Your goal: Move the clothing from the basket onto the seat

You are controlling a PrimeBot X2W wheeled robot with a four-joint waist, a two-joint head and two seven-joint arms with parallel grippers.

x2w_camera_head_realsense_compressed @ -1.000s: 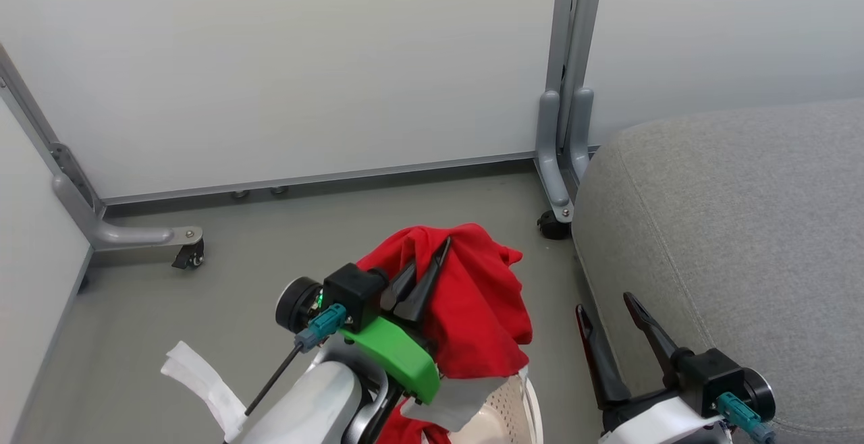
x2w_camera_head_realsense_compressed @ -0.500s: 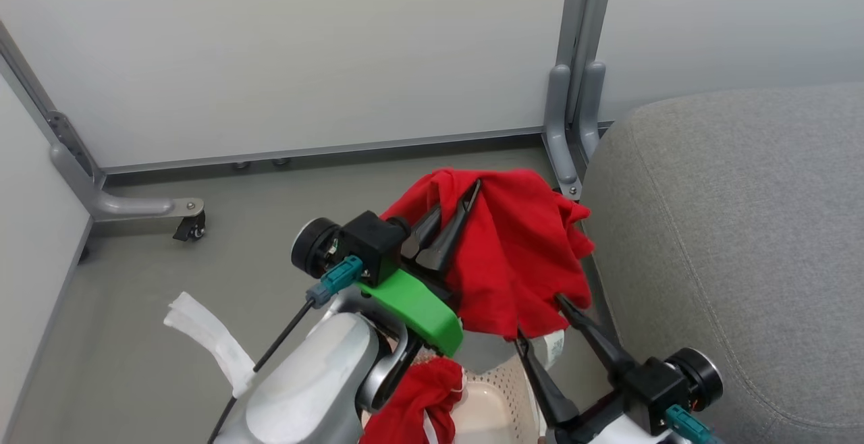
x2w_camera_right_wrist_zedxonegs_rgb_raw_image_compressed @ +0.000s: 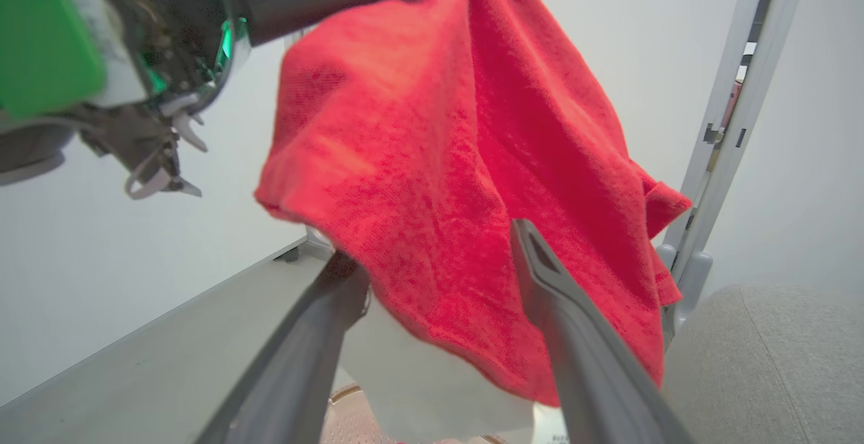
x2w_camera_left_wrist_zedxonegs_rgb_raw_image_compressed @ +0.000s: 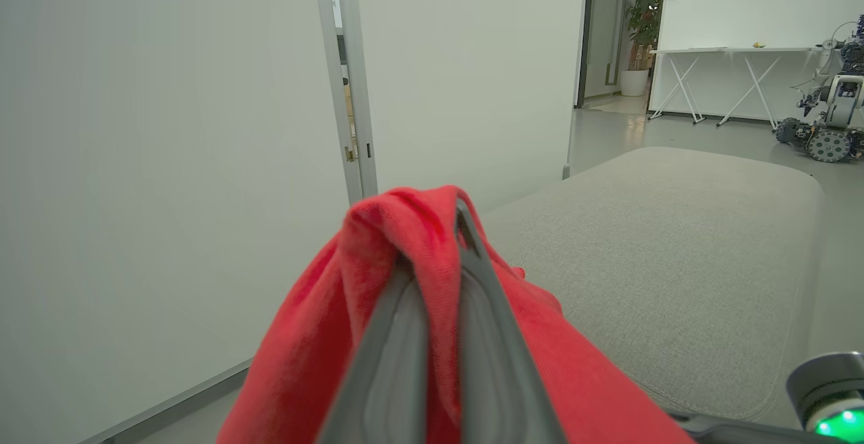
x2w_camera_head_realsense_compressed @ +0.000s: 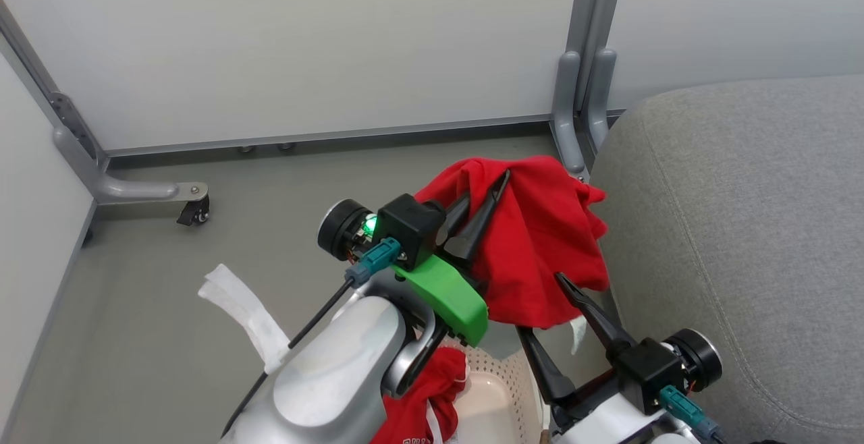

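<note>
The red cloth (x2w_camera_head_realsense_compressed: 540, 228) is pinched tight between the shut fingers of the left gripper (x2w_camera_head_realsense_compressed: 486, 186). It is held up in the air, above the basket (x2w_camera_head_realsense_compressed: 503, 397) and just beside the seat (x2w_camera_head_realsense_compressed: 742, 214). The right gripper (x2w_camera_head_realsense_compressed: 540, 302) is spread wide below it. The hanging edge of the cloth is seen between its fingers, but nothing is gripped there. A second red piece (x2w_camera_head_realsense_compressed: 418, 407) with white trim lies in the basket.

The carrying step seems to be in hand. Next, the cloth would need to be swung over the seat's round edge and let go.

The cloth is soft and floppy, with deep folds. The basket is made of hard cream plastic, dotted with little holes. The seat is big, grey and woven, with a stitched seam.
</note>
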